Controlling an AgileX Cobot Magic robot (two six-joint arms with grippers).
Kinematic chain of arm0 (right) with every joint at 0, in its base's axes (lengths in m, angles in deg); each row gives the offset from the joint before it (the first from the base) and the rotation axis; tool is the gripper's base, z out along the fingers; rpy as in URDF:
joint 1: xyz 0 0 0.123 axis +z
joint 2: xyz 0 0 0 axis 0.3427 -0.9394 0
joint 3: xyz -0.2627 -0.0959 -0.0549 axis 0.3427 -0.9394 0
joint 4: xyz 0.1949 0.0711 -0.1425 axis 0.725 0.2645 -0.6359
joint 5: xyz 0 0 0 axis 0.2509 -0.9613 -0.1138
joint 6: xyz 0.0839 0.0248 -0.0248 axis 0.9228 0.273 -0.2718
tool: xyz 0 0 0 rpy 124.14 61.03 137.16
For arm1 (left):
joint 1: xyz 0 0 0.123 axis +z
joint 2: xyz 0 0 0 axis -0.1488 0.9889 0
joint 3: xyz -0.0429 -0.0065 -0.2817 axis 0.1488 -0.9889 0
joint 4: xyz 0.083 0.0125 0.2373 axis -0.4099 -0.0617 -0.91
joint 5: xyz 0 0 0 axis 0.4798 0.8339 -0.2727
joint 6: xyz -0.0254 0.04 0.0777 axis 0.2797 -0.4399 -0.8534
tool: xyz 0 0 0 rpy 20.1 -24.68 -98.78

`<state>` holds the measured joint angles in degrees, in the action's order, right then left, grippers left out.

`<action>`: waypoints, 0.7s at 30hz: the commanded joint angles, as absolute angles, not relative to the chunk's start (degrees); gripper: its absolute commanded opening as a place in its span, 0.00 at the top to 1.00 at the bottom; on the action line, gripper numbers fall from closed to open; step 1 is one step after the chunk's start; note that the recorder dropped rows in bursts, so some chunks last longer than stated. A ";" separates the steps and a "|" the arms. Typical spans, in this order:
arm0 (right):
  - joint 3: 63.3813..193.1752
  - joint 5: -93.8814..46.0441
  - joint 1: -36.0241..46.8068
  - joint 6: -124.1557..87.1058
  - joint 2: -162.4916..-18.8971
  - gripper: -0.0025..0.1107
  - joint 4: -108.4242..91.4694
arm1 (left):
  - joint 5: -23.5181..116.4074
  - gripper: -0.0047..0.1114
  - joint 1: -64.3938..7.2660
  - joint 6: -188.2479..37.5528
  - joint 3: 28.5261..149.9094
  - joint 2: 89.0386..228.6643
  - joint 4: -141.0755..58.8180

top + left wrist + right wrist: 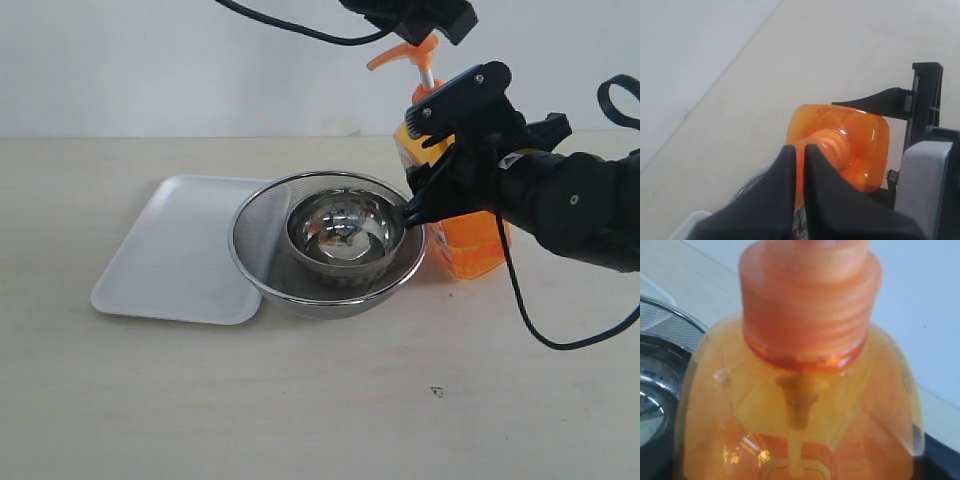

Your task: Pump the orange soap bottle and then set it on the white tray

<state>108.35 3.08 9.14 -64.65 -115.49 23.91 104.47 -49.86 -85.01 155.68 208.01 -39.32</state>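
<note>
The orange soap bottle (472, 246) is held tilted at the right, just behind the steel strainer. My right gripper (440, 190) is shut on its body from the side, and the bottle (800, 405) fills the right wrist view. My left gripper (424, 32) hangs at the pump head (402, 54) from above. In the left wrist view its fingers (785, 165) are shut with only a thin slit between them, directly over the bottle's neck and shoulders (862, 145). The white tray (165, 262) lies flat at the left, apart from the bottle.
A round steel mesh strainer (252, 272) overlaps the tray's right edge, between tray and bottle. A steel bowl (345, 235) sits inside it. The strainer's rim (671, 322) almost touches the bottle. A black cable (540, 335) loops from the right arm down onto the beige table.
</note>
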 commanded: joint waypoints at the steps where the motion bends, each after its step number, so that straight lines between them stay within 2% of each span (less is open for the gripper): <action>1: 108.05 2.09 9.14 -64.54 -115.49 0.98 23.22 | 103.82 0.92 -49.78 -84.70 155.69 209.05 -38.60; 21: 108.05 1.99 9.14 -64.68 -115.49 0.98 23.22 | 111.86 0.92 -49.78 -84.88 155.69 210.42 -37.76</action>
<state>108.35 2.85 9.14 -65.09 -115.49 23.54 106.81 -49.86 -85.01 156.35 208.89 -38.62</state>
